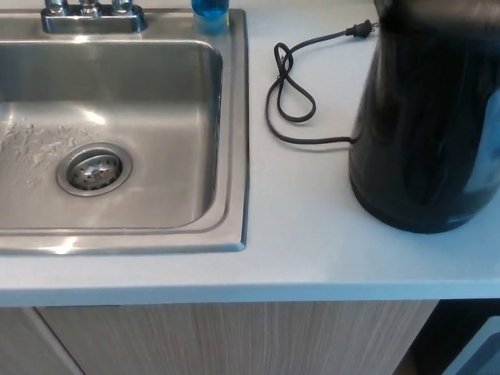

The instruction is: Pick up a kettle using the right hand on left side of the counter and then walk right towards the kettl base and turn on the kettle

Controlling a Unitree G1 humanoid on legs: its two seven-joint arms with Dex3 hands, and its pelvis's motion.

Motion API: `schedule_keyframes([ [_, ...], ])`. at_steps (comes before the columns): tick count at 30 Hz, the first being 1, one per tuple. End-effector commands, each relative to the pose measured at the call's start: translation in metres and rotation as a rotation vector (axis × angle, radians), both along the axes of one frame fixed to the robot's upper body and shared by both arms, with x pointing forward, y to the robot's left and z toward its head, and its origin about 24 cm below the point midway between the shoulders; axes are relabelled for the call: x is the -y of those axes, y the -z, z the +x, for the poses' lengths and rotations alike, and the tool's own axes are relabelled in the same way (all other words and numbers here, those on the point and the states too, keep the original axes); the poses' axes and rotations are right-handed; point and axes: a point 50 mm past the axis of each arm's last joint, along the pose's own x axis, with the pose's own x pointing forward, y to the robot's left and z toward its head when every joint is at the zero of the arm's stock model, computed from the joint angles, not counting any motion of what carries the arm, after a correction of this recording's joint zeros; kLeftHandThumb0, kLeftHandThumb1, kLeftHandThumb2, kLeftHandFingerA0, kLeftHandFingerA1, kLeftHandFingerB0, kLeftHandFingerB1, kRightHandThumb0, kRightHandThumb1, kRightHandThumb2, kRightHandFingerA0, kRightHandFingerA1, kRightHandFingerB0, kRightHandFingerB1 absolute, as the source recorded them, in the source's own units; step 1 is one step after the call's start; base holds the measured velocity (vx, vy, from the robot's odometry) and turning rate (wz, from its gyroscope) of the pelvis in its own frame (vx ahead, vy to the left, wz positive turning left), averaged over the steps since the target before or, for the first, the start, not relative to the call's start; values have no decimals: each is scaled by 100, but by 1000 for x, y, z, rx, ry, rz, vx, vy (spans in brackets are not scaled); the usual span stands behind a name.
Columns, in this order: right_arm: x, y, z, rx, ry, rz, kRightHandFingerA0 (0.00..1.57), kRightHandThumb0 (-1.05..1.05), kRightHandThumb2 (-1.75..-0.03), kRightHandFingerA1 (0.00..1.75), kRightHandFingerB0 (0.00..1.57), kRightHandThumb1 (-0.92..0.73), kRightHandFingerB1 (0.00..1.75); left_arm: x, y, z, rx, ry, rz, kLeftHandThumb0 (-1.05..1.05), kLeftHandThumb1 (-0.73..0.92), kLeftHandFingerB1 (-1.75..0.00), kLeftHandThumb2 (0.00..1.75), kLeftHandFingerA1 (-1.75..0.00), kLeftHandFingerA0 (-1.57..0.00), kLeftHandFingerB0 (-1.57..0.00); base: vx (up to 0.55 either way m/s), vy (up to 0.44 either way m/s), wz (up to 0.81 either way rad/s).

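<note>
I see a pale blue counter (312,242) w/ a steel sink (234,141) set in at 9 o'clock. Black kettle (426,125) sits on it at 3 o'clock. Its black cord (291,98) lies looped btwn sink and kettle, plug end (361,30) at approx 1 o'clock.

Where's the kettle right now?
In the head view the kettle stands on the counter at the right, beside the looped black cord, right of the sink.
</note>
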Motion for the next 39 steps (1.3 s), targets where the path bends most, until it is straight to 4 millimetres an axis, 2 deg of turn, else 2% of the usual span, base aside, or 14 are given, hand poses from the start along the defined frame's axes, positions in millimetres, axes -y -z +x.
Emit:
schedule_keyframes([
  [1, 10, 62, -16, -278, 71, 15, 89, -27, -77, 175, 67, -72, 161, -2, -8, 4, 47, 21, 76, -5, 52, -75, 99, -85, -101, -95, 0, 0, 0],
  [8, 10, 54, -13, -256, 56, -41, 91, -28, -72, 175, 72, -72, 160, -3, -9, 1, 42, 7, 79, -5, 54, -75, 99, -85, -100, -95, 0, 0, 0],
  [9, 9, 50, -13, -237, 53, -59, 119, -40, -94, 140, 96, -54, 124, -3, -9, 0, 40, 7, 79, -6, 50, -76, 100, -84, -98, -95, 0, 0, 0],
  [12, 8, 46, -12, -221, 21, -95, 89, -25, -75, 175, 73, -69, 159, -4, -8, 0, 37, 7, 74, -5, 56, -73, 94, -81, -99, -95, 0, 0, 0],
  [13, 6, 42, -12, -196, -17, -169, 86, -17, -80, 167, 79, -71, 87, -4, -8, 0, 37, 11, 75, -5, 54, -74, 98, -83, -100, -95, 0, 0, 0],
  [18, -1, 35, -13, -160, -105, -359, 83, -29, -64, 147, 54, -75, 47, -4, -8, 0, 51, 8, 62, -6, 55, -74, 98, -85, -102, -95, 0, 0, 0],
  [19, -3, 34, -12, -163, -137, -405, 48, -64, -83, 66, 9, -46, 45, -4, -7, 0, 48, 4, 55, -4, 54, -75, 98, -86, -104, -97, 0, 0, 0],
  [21, -8, 31, -10, -196, -189, -493, 22, -73, -85, 55, 4, -45, 27, -3, -6, -2, 44, 0, 47, -3, 54, -78, 98, -89, -103, -96, 0, 0, 0],
  [22, -9, 30, -6, -252, -207, -514, 0, -104, -97, 0, 0, -61, 1, -2, -7, -2, 42, 0, 52, -4, 54, -79, 97, -92, -102, -96, 0, 0, 0],
  [26, -11, 29, -3, -323, -230, -535, 0, -104, -97, 0, 0, -61, 1, -2, -7, -1, 40, -2, 58, -4, 54, -79, 97, -92, -102, -96, 1, -1, -2],
  [27, -9, 28, 0, -428, -294, -528, 0, -93, -59, 0, 0, -62, 0, -4, -7, -5, 20, 5, 70, -3, 54, -78, 100, -93, -100, -95, 0, 0, 0],
  [29, -9, 27, 0, -443, -308, -517, 0, -105, -95, 20, 0, -61, 0, -5, -7, -6, 22, 1, 66, -2, 49, -89, 108, -98, -99, -89, 0, 0, 0],
  [34, -4, 28, -2, -488, -315, -501, 0, -87, -59, 0, 0, -60, 0, -5, -7, -7, 20, 1, 61, -2, 56, -77, 99, -91, -99, -93, 0, 0, 0],
  [39, 13, 33, -10, -585, -320, -465, 0, -86, -72, 0, 0, -52, 0, -5, -6, -7, 2, 17, 59, -4, 58, -75, 90, -89, -102, -95, 0, 0, 0],
])
